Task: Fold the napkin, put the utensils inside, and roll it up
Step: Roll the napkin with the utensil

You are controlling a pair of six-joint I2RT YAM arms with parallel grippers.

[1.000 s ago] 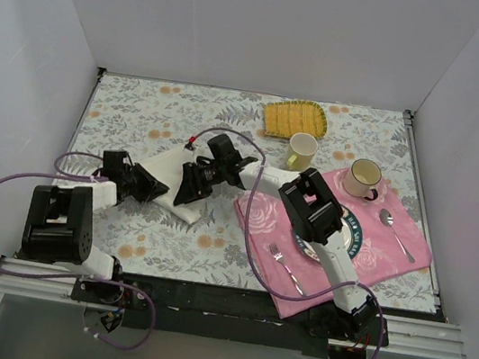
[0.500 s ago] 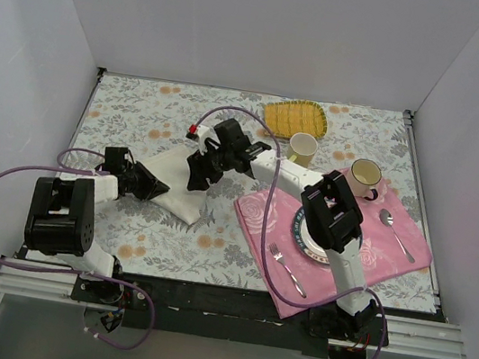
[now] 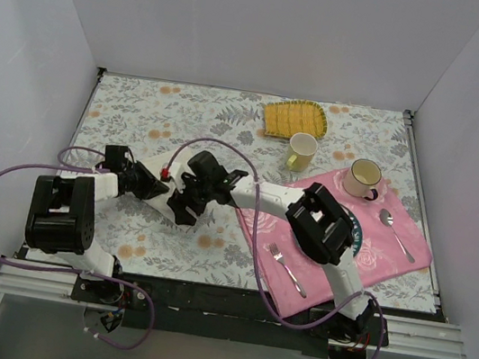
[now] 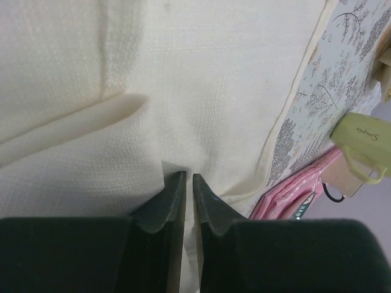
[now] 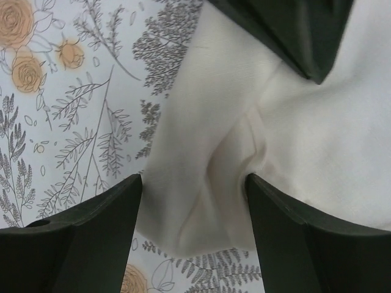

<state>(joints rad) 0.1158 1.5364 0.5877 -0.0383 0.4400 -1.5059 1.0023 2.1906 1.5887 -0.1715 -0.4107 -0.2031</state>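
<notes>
the right claw (image 5: 190, 183) is spreading wider around a napkin (image 5: 201, 122) corner; the left claw (image 4: 185, 178) is pinching the cloth, so folding is continuing.

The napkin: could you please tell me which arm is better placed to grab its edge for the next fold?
Right, probably. The right pincer stands open, straddling a loose corner of the napkin, so it need only close. The left pincer is shut on the napkin, pinning it.

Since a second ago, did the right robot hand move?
Yes. The right gripper, open over the napkin, has come toward the table's near edge, farther from the yellow ribbed mat.
</notes>
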